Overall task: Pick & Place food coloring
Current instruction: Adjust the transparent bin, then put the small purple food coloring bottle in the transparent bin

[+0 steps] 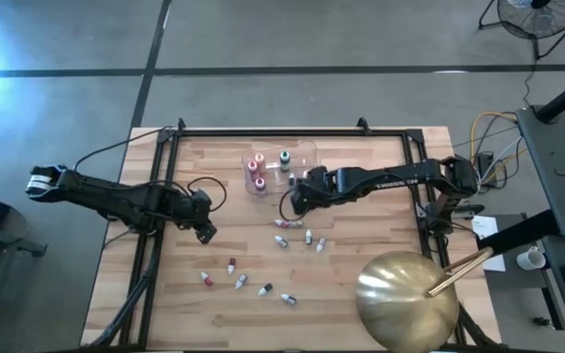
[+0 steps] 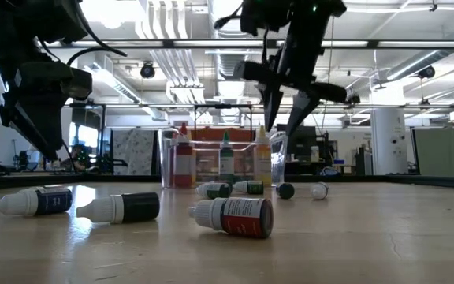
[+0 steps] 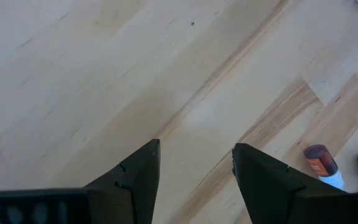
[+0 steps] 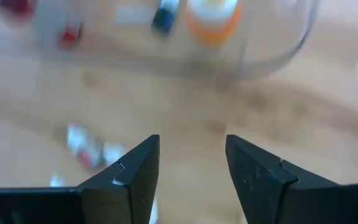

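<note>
Several tiny food coloring bottles lie on their sides on the wooden table, one group (image 1: 302,238) near the middle and another (image 1: 243,282) toward the near edge. A few more stand upright in the clear tub (image 1: 273,169). My right gripper (image 1: 297,202) hovers open and empty between the tub and the middle group. Its wrist view (image 4: 192,142) shows an orange-capped bottle (image 4: 213,18) in the tub and a lying bottle (image 4: 86,149). My left gripper (image 1: 207,232) hovers open and empty over bare wood (image 3: 196,149), with a white-capped red bottle (image 3: 321,163) off to one side.
A big gold dome (image 1: 407,299) with a wooden stick sits at the table's near right corner. A black frame (image 1: 292,132) runs around the tabletop. In the low view, lying bottles (image 2: 235,216) fill the foreground in front of the tub (image 2: 219,162).
</note>
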Robot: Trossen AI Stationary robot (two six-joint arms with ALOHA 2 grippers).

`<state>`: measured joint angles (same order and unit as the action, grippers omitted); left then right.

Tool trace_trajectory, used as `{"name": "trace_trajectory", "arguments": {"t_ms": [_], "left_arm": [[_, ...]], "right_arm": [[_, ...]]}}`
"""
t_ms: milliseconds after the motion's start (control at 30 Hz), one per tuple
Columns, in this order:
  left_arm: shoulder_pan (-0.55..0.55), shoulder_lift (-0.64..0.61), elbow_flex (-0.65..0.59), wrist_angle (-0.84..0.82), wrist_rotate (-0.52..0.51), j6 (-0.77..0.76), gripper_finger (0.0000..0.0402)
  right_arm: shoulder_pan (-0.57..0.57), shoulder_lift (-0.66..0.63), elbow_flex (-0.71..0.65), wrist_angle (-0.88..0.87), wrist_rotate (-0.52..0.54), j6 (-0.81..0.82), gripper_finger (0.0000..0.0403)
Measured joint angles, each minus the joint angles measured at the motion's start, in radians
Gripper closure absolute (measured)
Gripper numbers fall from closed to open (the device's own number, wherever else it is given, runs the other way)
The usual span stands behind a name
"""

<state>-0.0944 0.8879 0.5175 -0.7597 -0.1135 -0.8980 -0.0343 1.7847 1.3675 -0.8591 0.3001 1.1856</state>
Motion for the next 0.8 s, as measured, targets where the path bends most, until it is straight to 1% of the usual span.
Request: {"name": "trace_trajectory", "arguments": {"t_ms": [67,133,200,267,467,633,800], "left_arm": [[0.0,0.0,0.0,0.0,0.0,0.0,0.0227],[0.0,0.0,0.0,0.0,0.0,0.0,0.0227],[0.0,0.0,0.0,0.0,0.0,0.005,0.0227],[0.0,0.0,0.0,0.0,0.001,0.007,0.0227],[0.0,0.0,0.0,0.0,0.001,0.011,0.0227],[0.0,0.0,0.0,0.003,0.001,0.035,0.0227],[0.0,0.0,0.0,0.009,0.001,0.039,0.0227]], "right_arm": [[0.023,0.0,0.022,-0.048,-0.078,-0.001,0.0227],[0.044,0.0,0.035,-0.096,-0.189,0.008,0.0227],[0.065,-0.001,0.03,-0.109,-0.287,0.052,0.0227],[0.091,-0.001,0.008,-0.103,-0.348,0.122,0.0227],[0.17,0.028,-0.075,-0.061,-0.359,0.335,0.0227],[0.206,0.043,-0.106,0.013,-0.281,0.48,0.0227],[0.206,0.079,-0.119,0.019,-0.237,0.54,0.0227]]}}
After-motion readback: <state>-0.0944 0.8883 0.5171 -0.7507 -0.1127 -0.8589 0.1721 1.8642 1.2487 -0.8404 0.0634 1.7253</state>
